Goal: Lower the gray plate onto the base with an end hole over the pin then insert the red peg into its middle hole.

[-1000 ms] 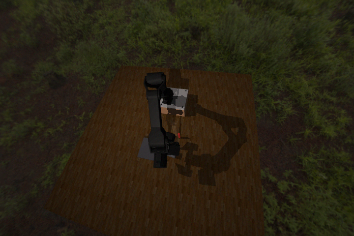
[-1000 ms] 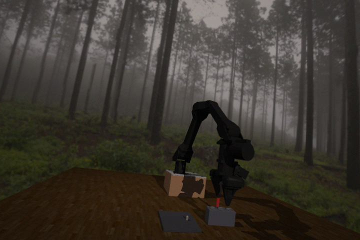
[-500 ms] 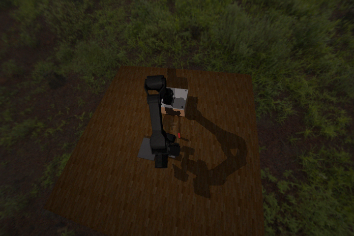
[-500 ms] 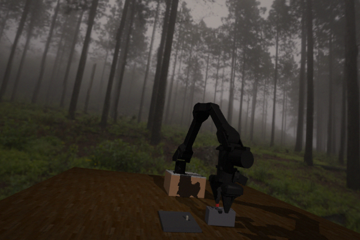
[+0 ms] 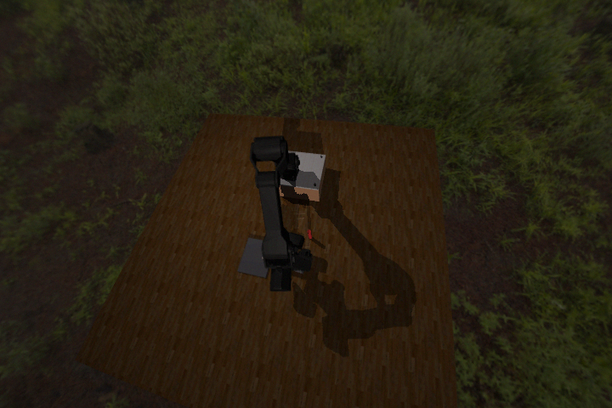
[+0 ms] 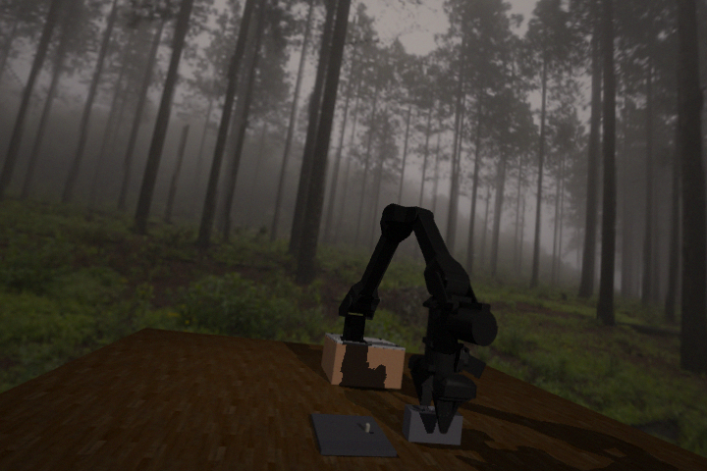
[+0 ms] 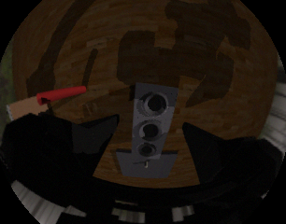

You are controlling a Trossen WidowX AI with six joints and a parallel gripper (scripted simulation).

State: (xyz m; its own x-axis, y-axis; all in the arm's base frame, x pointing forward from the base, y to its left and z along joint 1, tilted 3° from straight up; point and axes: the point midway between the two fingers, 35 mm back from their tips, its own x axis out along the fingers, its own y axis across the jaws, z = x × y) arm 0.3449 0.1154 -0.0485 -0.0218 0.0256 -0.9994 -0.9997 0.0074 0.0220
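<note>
In the wrist view, from the left, the orange box [image 5: 311, 193] [image 6: 390, 366] [image 7: 28, 108] sits at nine o'clock, with the red peg [image 5: 309, 234] [image 7: 64, 94] just above the nine. The hand [image 5: 302, 259] [image 6: 434, 417] [image 7: 152, 121] is wide open and grips nothing, its two fingers at eight and four o'clock. Between them in this view is the gray plate [image 6: 412, 426] [image 7: 167, 122], three holes facing up. At six is the flat base [image 5: 252, 257] [image 6: 338, 436] [image 7: 159, 173] with its small pin [image 6: 367, 427] [image 7: 146, 164]; in the exterior view the plate is beside it, toward three o'clock, off the pin. I can't tell whether a finger touches the plate. The arm covers part of the base and most of the plate from above, the exterior view hides the peg, and dim light blurs the fingertips.
</note>
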